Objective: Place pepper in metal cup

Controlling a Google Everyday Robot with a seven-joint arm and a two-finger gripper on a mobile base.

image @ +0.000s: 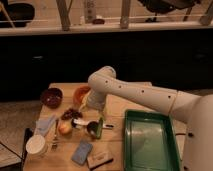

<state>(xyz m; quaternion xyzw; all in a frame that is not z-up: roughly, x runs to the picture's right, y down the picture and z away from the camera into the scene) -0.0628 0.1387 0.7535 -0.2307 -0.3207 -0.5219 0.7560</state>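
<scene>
1. Green, glossy slim pepper (100, 130) sits at the right edge of the small silvery metal cup (93, 128), which is dark inside. Can't tell whether it is in the cup or against it.
2. The smooth white arm's gripper (89, 108) hangs just above the cup, beside the round orange bowl (80, 93). Its jaws are spread, gripping nothing.
3. Pale wooden table (115, 113). Green rectangular tray (150, 142) on the right, round red-yellow fruit (65, 129) left of the cup.

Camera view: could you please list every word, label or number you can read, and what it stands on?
No text can be read anywhere.
The blue rectangular packet: any print is too blurred to read.
The white arm's pincer hangs by the small silvery metal cup, near the slim green pepper.
</scene>
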